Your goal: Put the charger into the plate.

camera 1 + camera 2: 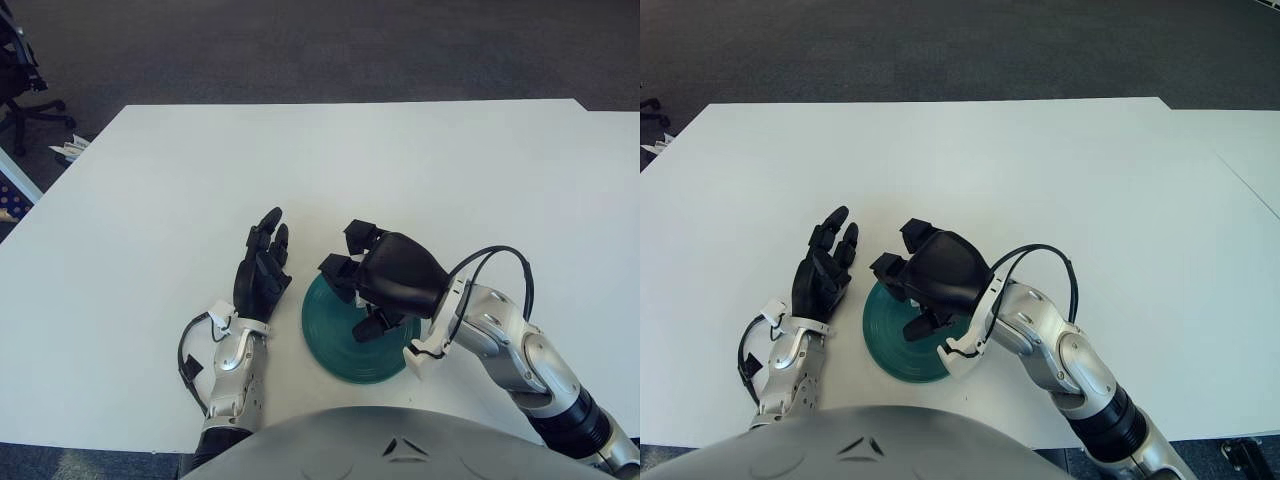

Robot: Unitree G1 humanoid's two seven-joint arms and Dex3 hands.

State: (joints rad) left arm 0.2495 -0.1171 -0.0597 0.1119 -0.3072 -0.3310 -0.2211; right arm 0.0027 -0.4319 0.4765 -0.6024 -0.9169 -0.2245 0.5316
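Now our right hand [385, 280] hovers over the plate [345, 350]; we cannot tell whether it holds the charger. Our left hand [262, 268] lies open beside the plate. Next, we should probably release and lift.

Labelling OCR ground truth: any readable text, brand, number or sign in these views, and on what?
None readable.
Plate: no print, only rings.
Right hand, over the plate: no marking.
Left hand, left of the plate: no marking.
Table: blank.
Charger: not visible.
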